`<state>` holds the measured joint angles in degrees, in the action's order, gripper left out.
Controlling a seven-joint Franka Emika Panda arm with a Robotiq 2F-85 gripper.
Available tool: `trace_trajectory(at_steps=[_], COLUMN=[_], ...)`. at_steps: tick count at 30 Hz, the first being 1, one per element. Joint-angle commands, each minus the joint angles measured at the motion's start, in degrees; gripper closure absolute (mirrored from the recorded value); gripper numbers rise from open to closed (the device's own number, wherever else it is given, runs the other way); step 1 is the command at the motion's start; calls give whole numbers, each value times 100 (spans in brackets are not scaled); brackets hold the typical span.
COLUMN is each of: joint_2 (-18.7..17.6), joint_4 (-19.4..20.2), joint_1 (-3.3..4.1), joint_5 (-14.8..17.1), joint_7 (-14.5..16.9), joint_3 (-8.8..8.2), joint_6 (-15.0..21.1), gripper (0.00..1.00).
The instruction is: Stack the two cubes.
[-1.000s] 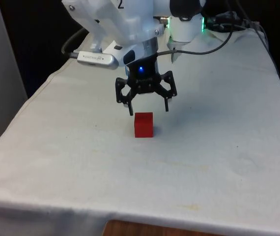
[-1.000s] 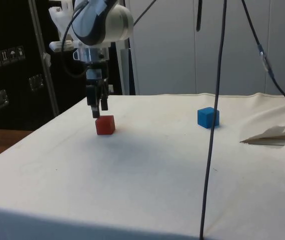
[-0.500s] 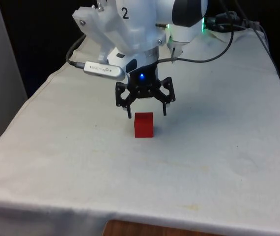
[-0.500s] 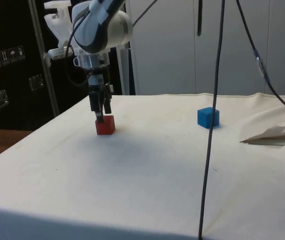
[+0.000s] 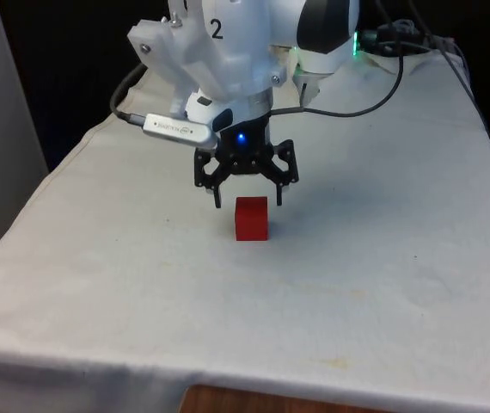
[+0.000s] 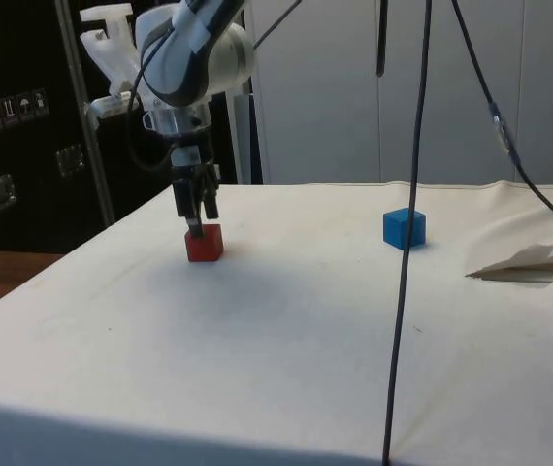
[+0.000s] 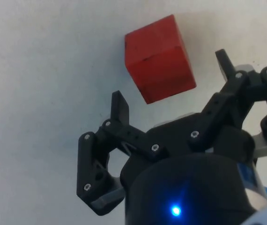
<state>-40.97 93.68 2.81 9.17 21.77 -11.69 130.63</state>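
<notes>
A red cube (image 5: 251, 218) rests on the white cloth, also seen as the red cube (image 6: 204, 243) and the red cube (image 7: 159, 59). My gripper (image 5: 247, 200) hangs just above and slightly behind it, open, its fingertips level with the cube's top and nothing between them. From the side, the gripper (image 6: 195, 225) stands right over the cube's far edge. In the wrist view the gripper (image 7: 171, 80) has both fingers spread, with the cube lying just beyond the tips. A blue cube (image 6: 404, 227) sits apart on the cloth, well away from the arm.
Black cables (image 6: 407, 233) hang down in front of the side camera. A fold in the cloth (image 6: 529, 262) rises at the side view's right. The table's near edge (image 5: 228, 379) lies close in the front view.
The gripper has come down and shifted a little towards the front view's left, ending close over the red cube. It stays open. Neither cube has moved.
</notes>
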Motion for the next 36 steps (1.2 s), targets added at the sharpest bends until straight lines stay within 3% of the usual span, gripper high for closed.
trace_trajectory(at_steps=[1, 8, 9, 10, 15, 16, 17, 21, 23, 24, 26, 34, 36], joint_2=[-34, -120, -97, -132, -241, -195, -258, -298, -281, -292, -264, -229, -229], joint_4=[-11, -23, 0, -29, -63, -29, -69, -57, -23, -52, 6, 46, 46], joint_1=[-11, -46, -6, -52, -69, -23, -74, -74, -80, -46, -86, -86, -86], joint_5=[40, 327, 292, 367, 596, 527, 630, 768, 808, 756, 825, 802, 802], joint_7=[-23, 46, 23, 52, 115, 80, 126, 189, 229, 178, 258, 332, 350], joint_3=[17, 46, 0, 40, 46, 0, 46, 40, 34, 0, 34, 0, -6], joint_6=[29, 97, 69, 109, 195, 155, 212, 304, 344, 269, 372, 384, 384], gripper=[0, 0, 0, 0, 0, 0, 0, 0, 0, 0, 0, 0, 20])
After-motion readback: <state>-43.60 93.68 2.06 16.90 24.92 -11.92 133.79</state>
